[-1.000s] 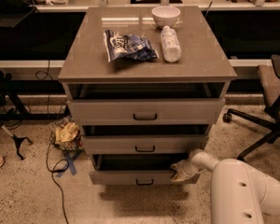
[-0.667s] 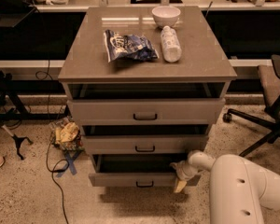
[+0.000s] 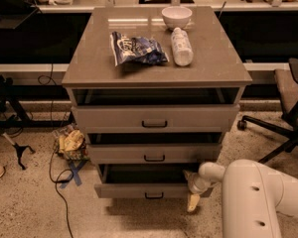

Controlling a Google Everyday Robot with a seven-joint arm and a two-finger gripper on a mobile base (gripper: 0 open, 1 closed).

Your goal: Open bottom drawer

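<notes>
Letting go of the drawer and backing away looks like the step in hand. The jaws, at the end of the white arm (image 3: 258, 197), are sitting against the right end of the bottom drawer (image 3: 134, 190). That drawer's front is standing farther forward than the middle drawer (image 3: 114, 153), which is lying just above the jaws, and a dark gap is showing behind its top edge. The jaws are apart, not clamped on the edge of the front.

The drawer's small dark handle (image 3: 154, 196) is lying to the left of the jaws, near them but not touched by them. Higher above the jaws, the top drawer (image 3: 109, 118) is sitting under the counter (image 3: 89, 68). The counter is carrying a crumpled snack bag (image 3: 136, 48), a white bottle (image 3: 182, 46) lying on its side and a white bowl (image 3: 177, 16). Well to the left of the jaws, a yellowish bundle (image 3: 72, 143) is lying on the floor. Up and to their right, an office chair (image 3: 288, 98) is standing.

I am judging the drawer as partly open, with some travel left. The next move is calling for the open jaws to draw away from the drawer. Because the contact is at the corner and not at the handle, an off-centre pull is risking a skewed drawer or a slip off the front.
</notes>
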